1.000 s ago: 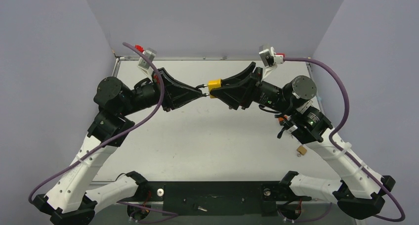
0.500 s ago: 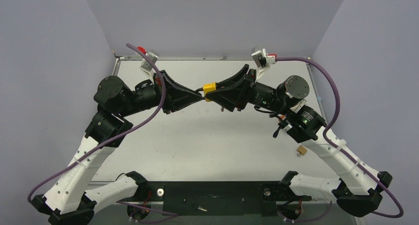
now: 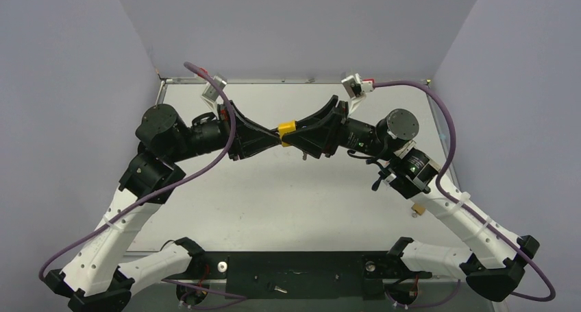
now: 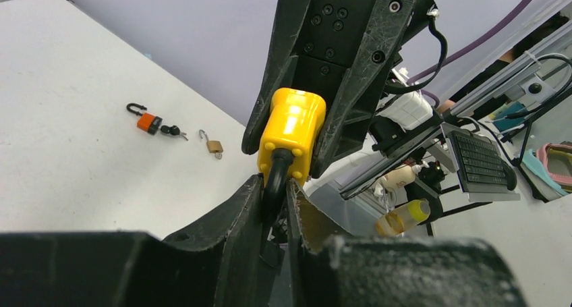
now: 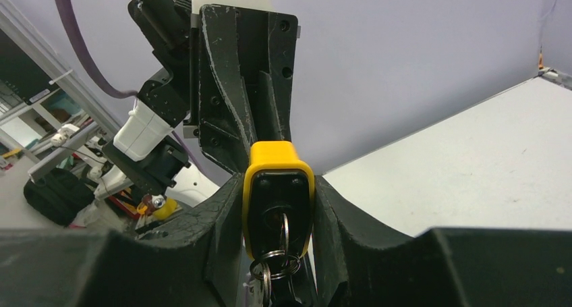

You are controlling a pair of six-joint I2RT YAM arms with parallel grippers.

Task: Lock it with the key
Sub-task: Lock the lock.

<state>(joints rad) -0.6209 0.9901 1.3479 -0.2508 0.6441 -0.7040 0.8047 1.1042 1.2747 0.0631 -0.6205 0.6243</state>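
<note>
A yellow padlock [image 3: 287, 127] hangs in the air between my two grippers, above the middle of the table. My left gripper [image 3: 276, 133] is shut on its black shackle [image 4: 275, 184], which sits between the left gripper [image 4: 274, 189] fingers. My right gripper [image 3: 297, 131] is shut on the yellow body [image 5: 278, 185], with one finger on each side of the right gripper [image 5: 278, 202]. The small silver key [image 5: 284, 231] sticks in the keyhole on the padlock's black bottom face. A ring [image 5: 268, 266] with another key dangles from it.
A small brass padlock [image 3: 417, 208] lies on the white table near the right arm; it also shows in the left wrist view [image 4: 214, 146]. An orange padlock [image 4: 148, 123] with keys lies next to it. Grey walls enclose the table [image 3: 288, 202].
Both grippers, joined at the yellow padlock, have shifted slightly nearer, the right one also to the left. Both wrists have barely rolled, so the padlock has barely turned. The grips are unchanged.
</note>
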